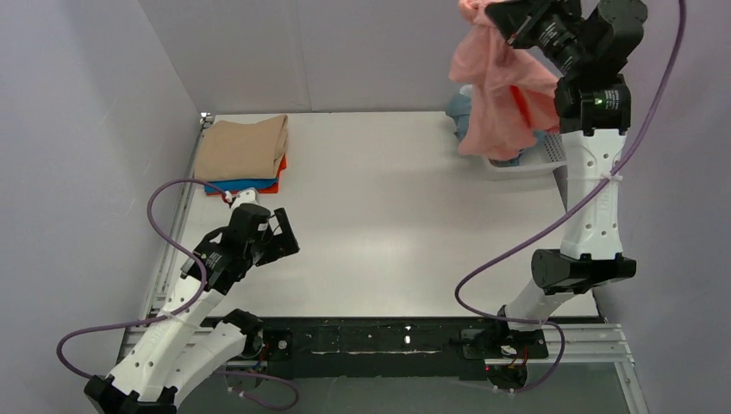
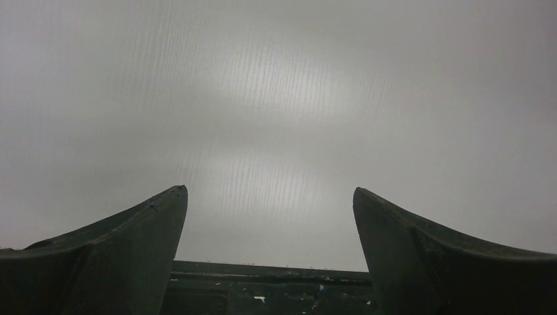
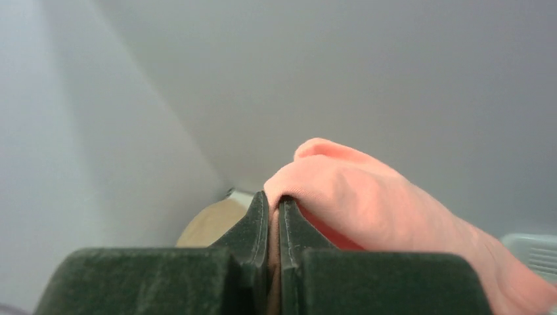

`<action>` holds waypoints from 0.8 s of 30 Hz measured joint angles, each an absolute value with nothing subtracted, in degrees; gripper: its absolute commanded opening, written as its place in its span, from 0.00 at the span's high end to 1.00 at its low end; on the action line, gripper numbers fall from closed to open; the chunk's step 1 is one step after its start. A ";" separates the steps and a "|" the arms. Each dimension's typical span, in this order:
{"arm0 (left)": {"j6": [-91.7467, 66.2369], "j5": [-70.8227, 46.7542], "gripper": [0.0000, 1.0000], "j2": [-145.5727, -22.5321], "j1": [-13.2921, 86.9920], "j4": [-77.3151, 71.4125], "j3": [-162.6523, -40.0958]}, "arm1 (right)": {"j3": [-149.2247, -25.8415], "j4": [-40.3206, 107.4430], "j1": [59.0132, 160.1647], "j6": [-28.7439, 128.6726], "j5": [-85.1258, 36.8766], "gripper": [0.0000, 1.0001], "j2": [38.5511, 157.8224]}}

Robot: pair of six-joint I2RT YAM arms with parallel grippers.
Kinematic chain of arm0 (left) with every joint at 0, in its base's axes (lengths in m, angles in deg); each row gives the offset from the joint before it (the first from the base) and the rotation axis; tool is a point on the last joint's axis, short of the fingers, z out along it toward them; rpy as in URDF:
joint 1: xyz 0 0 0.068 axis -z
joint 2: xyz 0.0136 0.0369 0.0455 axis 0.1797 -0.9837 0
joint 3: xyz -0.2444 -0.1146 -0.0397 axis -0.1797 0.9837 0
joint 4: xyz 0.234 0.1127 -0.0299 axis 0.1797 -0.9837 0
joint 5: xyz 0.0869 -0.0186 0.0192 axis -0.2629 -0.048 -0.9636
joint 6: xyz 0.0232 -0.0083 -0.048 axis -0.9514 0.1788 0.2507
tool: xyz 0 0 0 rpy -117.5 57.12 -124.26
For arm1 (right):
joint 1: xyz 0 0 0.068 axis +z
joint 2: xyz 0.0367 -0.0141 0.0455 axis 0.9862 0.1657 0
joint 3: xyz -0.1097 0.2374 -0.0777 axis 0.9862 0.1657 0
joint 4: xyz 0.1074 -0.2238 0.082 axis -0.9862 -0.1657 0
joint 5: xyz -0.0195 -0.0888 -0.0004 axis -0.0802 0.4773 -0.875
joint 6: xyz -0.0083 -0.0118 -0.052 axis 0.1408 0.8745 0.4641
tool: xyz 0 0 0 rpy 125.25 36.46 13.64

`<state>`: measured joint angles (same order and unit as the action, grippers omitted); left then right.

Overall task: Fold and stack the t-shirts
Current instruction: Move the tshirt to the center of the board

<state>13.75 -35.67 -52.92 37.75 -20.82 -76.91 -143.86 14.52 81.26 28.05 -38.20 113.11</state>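
The right hand (image 1: 504, 19), in the upper right of the top view, is clenched on the salmon pink t-shirt (image 1: 500, 95). In its wrist view the two fingers (image 3: 259, 220) press together, with a fold of the pink cloth pinched between them. The t-shirt hangs bunched from the hand, above the white basket (image 1: 539, 159) at the right edge of the desk (image 1: 388, 216). A dusty grey-blue t-shirt (image 1: 459, 108) shows behind it at the basket. In the upper left a folded stack lies on the desk: the beige t-shirt (image 1: 244, 147) on top, the bright blue t-shirt (image 1: 237, 184) and the orange t-shirt (image 1: 269, 188) under it. The left hand (image 1: 280, 237), at lower left, is wide open and grasps nothing.
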 measured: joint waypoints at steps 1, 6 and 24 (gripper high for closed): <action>14.04 -35.56 0.02 -52.15 37.75 -20.91 -76.89 | -143.40 14.39 83.90 28.29 -39.27 0.99 112.00; 15.30 -35.52 0.02 -49.03 37.75 -23.12 -76.82 | -142.11 12.55 97.26 29.08 -42.96 0.99 109.27; 17.44 -38.05 0.02 -46.03 37.75 -31.21 -76.82 | -67.40 13.67 86.64 17.23 -34.94 0.23 80.92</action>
<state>17.44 -38.05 -46.03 37.75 -31.21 -76.82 -67.40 13.67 86.64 17.23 -34.94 80.92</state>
